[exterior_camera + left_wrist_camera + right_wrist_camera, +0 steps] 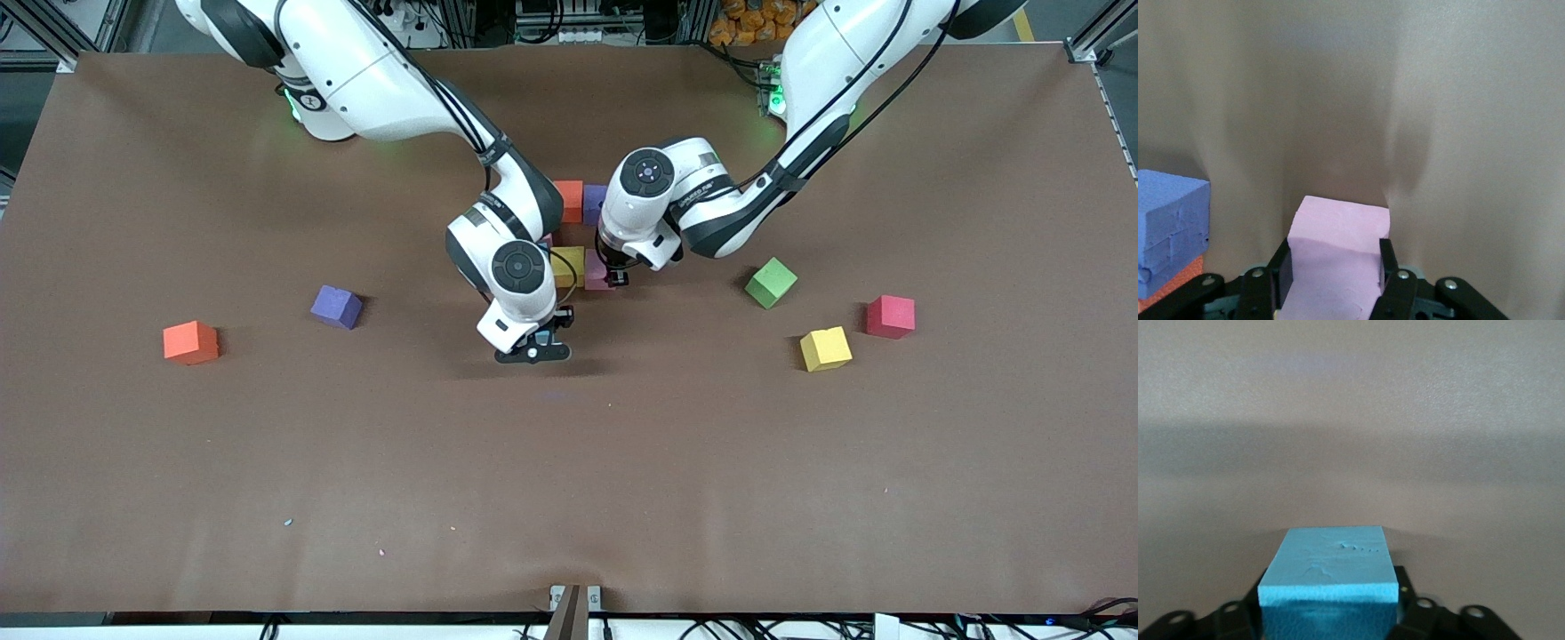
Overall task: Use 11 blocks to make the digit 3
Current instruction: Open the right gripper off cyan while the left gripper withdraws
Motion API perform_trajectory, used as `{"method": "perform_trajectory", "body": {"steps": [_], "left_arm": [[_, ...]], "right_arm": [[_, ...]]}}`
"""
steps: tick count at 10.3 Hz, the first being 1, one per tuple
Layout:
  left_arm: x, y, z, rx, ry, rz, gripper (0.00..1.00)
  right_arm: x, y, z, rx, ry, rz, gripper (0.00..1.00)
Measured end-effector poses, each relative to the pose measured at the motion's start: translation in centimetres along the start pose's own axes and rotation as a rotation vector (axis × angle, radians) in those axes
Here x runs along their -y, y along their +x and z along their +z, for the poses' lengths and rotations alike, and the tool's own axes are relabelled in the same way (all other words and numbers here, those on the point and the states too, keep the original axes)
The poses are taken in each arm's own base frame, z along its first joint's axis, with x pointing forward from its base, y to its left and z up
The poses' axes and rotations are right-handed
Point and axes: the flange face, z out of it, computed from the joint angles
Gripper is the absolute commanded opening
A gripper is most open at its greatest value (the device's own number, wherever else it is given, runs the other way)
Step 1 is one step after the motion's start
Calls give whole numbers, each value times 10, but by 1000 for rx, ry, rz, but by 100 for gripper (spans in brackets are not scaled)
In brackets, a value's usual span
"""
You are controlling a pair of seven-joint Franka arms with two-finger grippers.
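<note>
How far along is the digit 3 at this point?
Early. Placed: an orange block and a purple block side by side, with a yellow block nearer the camera. In hand: the left gripper clamps a pink block beside the yellow block; the right gripper is at a cyan block. Left, scattered: orange cube, purple cube, green cube, red cube, yellow cube.

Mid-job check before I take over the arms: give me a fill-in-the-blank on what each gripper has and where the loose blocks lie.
1. The left gripper, at the started figure, is shut on a block whose colour is ___.
2. The block at the right gripper, seen in the right wrist view, is ___.
3. The loose block nearest the right arm's end of the table is ___.

Missing words: pink; cyan; orange.
</note>
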Motion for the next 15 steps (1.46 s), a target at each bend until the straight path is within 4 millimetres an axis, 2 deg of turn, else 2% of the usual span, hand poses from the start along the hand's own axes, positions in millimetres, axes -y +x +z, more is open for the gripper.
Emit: {"method": "perform_trajectory", "body": {"steps": [2,3,5,7,8,10,11,12,14,15], "left_arm": [[4,-2,1,-1,1,7,100],[5,-3,1,-1,1,10,100],[3,-5,-3,3,-6,9,100],[-2,-5,-17,-13,-28,7,100],[-5,-5,-27,-21,-47,19,100],[-9,-4,-50,-33,-87,54,100],[-15,0,-61,-38,-108,68,100],[-24,7,-68,-52,-122,83,100],[-46,36,-74,-140,-102,196,100],[-64,56,-79,-166,-92,255,100]], "right_arm": [[0,2,-5,-8,4,2,100],[0,6,-14,-23,13,5,100],[-6,15,-46,-52,29,17,100],[-32,25,-84,-36,12,-10,100],[-57,34,-106,-21,1,-41,100],[-126,57,-146,5,-8,-86,100],[-159,67,-161,7,-4,-92,100],[-184,74,-173,6,-1,-100,100],[-237,80,-193,33,-3,-153,100],[-275,82,-206,56,-1,-178,100]]}}
